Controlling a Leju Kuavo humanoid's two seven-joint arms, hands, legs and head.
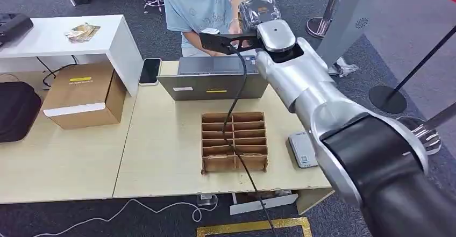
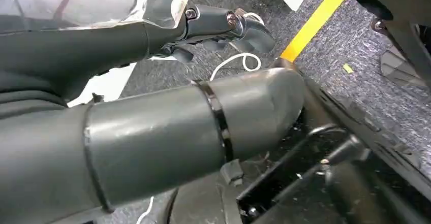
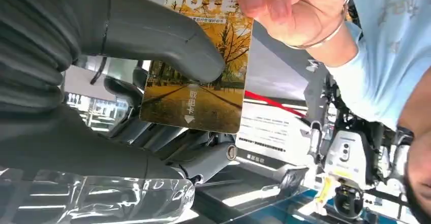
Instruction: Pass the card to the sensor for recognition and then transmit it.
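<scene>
A card (image 3: pixel 198 71) printed with yellow autumn trees is pinched under the thick grey thumb (image 3: pixel 167 36) of my right hand (image 3: pixel 101 107). A person's hand (image 3: pixel 274 0) grips the card's far end at the same time. In the head view my right arm reaches across the table, and my right hand (image 1: pixel 259 10), under a clear plastic cover, is up at the person in a light blue shirt (image 1: pixel 201 6). A small grey sensor pad (image 1: pixel 303 148) lies on the table beside my forearm. My left hand (image 2: pixel 218 26) hangs over the carpet with nothing in it.
A cardboard divider box (image 1: pixel 234 140) sits mid-table with a black cable across it. A grey laptop (image 1: pixel 215 81) stands behind it, with a phone (image 1: pixel 150 70) to its left. A brown carton (image 1: pixel 83 94) and a white side table (image 1: pixel 59 35) stand at the left.
</scene>
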